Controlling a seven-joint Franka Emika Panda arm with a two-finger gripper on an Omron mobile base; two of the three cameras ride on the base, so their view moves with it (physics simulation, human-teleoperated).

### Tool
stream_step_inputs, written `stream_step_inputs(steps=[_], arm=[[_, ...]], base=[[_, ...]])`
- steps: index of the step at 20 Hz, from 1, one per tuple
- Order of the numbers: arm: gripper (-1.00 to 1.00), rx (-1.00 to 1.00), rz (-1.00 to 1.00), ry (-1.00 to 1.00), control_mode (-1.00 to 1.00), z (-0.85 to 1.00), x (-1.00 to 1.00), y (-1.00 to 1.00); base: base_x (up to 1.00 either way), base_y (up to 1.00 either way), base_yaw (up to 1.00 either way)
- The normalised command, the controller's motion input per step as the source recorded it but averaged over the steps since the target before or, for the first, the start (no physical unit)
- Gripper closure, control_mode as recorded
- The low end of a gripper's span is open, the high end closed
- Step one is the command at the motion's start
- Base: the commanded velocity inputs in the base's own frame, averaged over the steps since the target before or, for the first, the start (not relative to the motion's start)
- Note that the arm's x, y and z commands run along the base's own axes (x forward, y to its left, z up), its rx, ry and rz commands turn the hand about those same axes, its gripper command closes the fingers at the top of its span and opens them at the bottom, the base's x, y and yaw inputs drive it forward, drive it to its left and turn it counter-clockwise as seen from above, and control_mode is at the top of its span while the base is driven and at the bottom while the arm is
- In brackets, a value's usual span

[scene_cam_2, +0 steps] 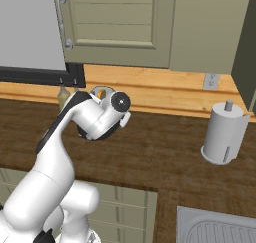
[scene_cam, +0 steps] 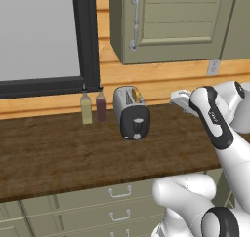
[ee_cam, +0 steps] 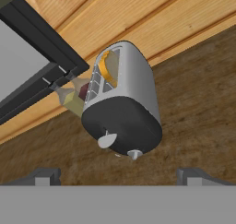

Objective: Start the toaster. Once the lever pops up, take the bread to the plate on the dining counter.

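Note:
The chrome toaster [ee_cam: 133, 89] stands on the wooden worktop [ee_cam: 203, 108], its black end face turned to the hand camera. On that face a pale lever [ee_cam: 107, 140] sticks out, with a small knob [ee_cam: 134, 154] beside it. The bread [ee_cam: 109, 64] sits down in a slot, and only a tan sliver of it shows. My gripper [ee_cam: 118, 177] is open, a short way in front of the end face and touching nothing. In the left base view the toaster [scene_cam: 131, 111] is left of my hand [scene_cam: 179, 98]. The plate and the dining counter are out of view.
Two slim bottles [scene_cam: 86, 109] [scene_cam: 101, 107] stand just left of the toaster under the dark window frame [scene_cam: 88, 36]. A paper towel roll [scene_cam_2: 225, 134] is at the right, with a sink [scene_cam_2: 215, 227] in front of it. Green wall cabinets [scene_cam: 166, 26] hang above.

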Motion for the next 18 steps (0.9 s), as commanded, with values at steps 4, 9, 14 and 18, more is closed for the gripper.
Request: stream_step_inputs(steps=[4, 9, 14, 18], arm=[[-1.00, 0.00, 0.00, 0.00, -1.00, 0.00, 0.00, 0.00], [-1.00, -0.09, 0.00, -0.03, -1.00, 0.06, 0.00, 0.32], [-1.00, -0.35, 0.00, -0.19, -1.00, 0.32, 0.00, 0.83], [-1.00, -0.41, 0.00, -0.05, -1.00, 0.13, 0.06, 0.57]], base=[[0.00, 0.00, 0.00], [0.00, 0.00, 0.00], [0.00, 0.00, 0.00], [0.00, 0.00, 0.00]])
